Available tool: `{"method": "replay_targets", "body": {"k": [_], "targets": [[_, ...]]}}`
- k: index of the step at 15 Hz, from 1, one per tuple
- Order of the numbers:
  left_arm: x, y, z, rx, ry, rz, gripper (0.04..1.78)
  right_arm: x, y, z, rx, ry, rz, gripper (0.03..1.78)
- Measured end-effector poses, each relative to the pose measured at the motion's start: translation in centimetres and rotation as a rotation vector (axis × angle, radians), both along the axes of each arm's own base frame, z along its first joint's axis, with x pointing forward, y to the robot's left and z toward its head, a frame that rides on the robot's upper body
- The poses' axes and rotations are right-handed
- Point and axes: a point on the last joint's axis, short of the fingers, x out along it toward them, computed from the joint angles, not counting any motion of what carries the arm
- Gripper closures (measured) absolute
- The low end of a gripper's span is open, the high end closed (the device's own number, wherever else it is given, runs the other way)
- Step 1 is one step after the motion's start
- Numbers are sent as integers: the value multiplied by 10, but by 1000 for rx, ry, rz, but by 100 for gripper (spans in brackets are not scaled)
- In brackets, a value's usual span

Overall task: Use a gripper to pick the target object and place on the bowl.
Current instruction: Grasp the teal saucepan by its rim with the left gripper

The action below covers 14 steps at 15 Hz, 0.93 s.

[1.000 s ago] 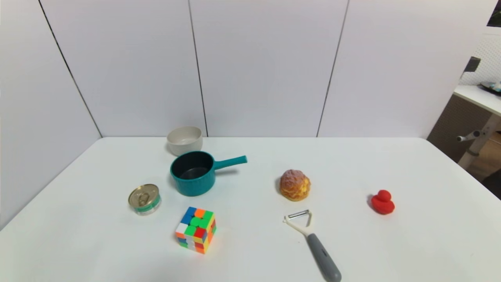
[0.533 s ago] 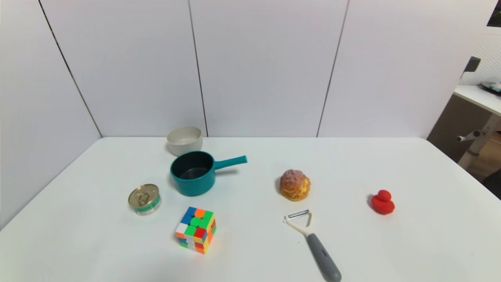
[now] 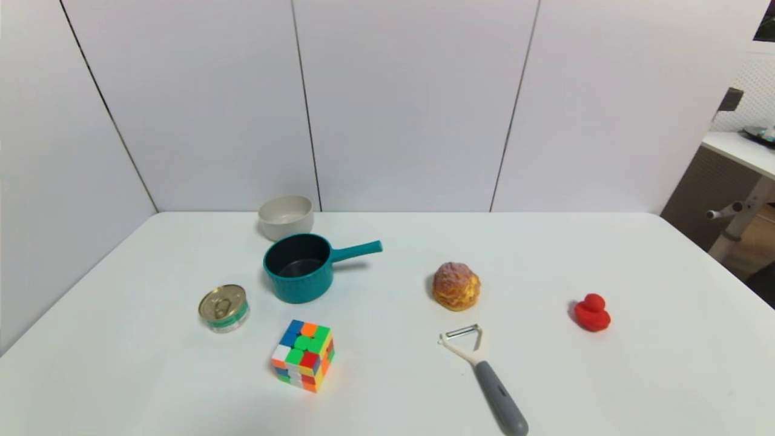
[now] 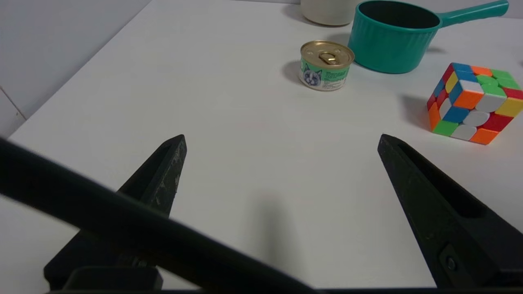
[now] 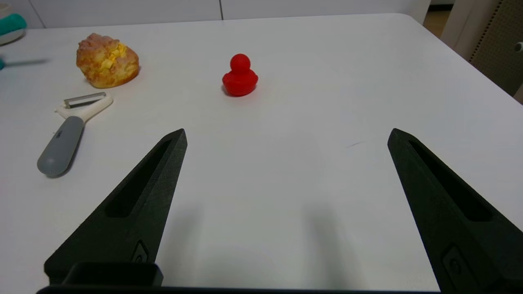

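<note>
The teal saucepan (image 3: 299,268) stands on the white table (image 3: 387,393) at the back left, its straight handle pointing right. It also shows in the left wrist view (image 4: 392,38). The off-white bowl (image 3: 285,217) stands just behind it, by the wall, and its base shows in the left wrist view (image 4: 327,12). Neither gripper shows in the head view. My left gripper (image 4: 282,139) is open and empty over bare table near the front left. My right gripper (image 5: 287,134) is open and empty over bare table at the front right.
A tin can (image 3: 223,308) sits left of the saucepan and a colour cube (image 3: 303,354) in front of it. A cream puff (image 3: 456,286), a peeler (image 3: 484,375) and a red toy duck (image 3: 591,312) lie to the right. White wall panels close the back and left.
</note>
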Motion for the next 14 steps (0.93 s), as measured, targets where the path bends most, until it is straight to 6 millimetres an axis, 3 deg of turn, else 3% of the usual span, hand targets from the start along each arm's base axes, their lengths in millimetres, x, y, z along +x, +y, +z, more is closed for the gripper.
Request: {"method": "replay_targets", "body": {"k": [3,6,10,14], "targets": [[13,0,40,26,30,-15,13,0,0,0,0,0,0,11],[40,-1,112,79,24,-52,13,0,0,0,0,0,0,11],[102,-8,211,130,24,-118,13,0,0,0,-1,0,0,11],[164,-20,271,161,105,-213,13,0,0,0,0,0,1,11]]}}
